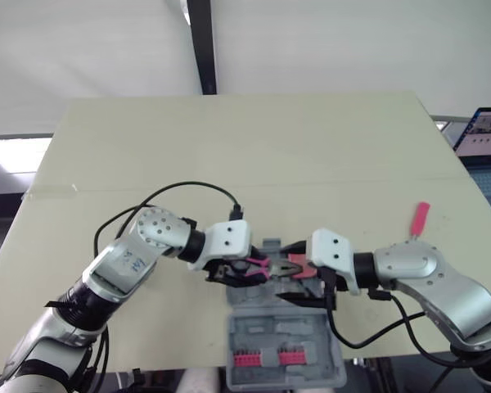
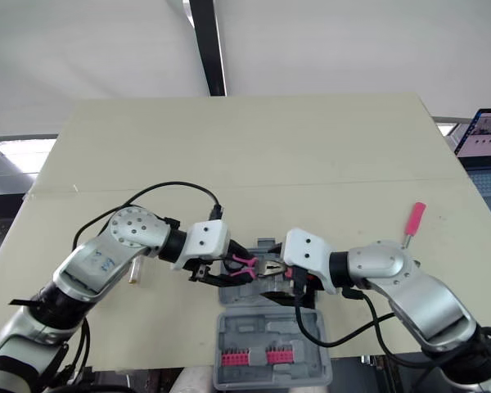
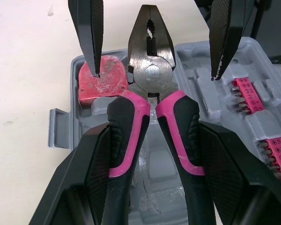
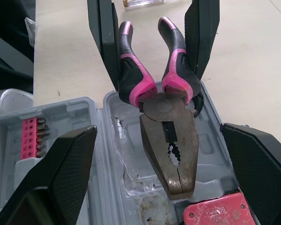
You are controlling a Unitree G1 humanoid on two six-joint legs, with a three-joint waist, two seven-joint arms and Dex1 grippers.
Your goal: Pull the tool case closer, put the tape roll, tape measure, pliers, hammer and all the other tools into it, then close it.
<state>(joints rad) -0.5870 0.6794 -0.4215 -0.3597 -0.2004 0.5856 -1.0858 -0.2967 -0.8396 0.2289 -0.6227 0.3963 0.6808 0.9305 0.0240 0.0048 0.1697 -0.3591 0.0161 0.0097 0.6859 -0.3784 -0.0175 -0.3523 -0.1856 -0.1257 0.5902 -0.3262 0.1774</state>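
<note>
Clamping the pliers [image 3: 152, 70] by their pink handles, the left gripper [image 3: 152, 140] holds them over the open tool case [image 1: 331, 364] at the table's [image 1: 229, 147] near edge. Right gripper [image 4: 158, 131]: spread wide, gripping nothing. A skewed release could leave them across the moulded recesses, blocking the lid. Pale table; laptop [image 1: 487, 135] beyond its right edge.

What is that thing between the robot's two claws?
The pliers, over the open tool case: the left gripper grips the handles, and the right gripper, open, flanks the head. Both wrist views show it.
</note>
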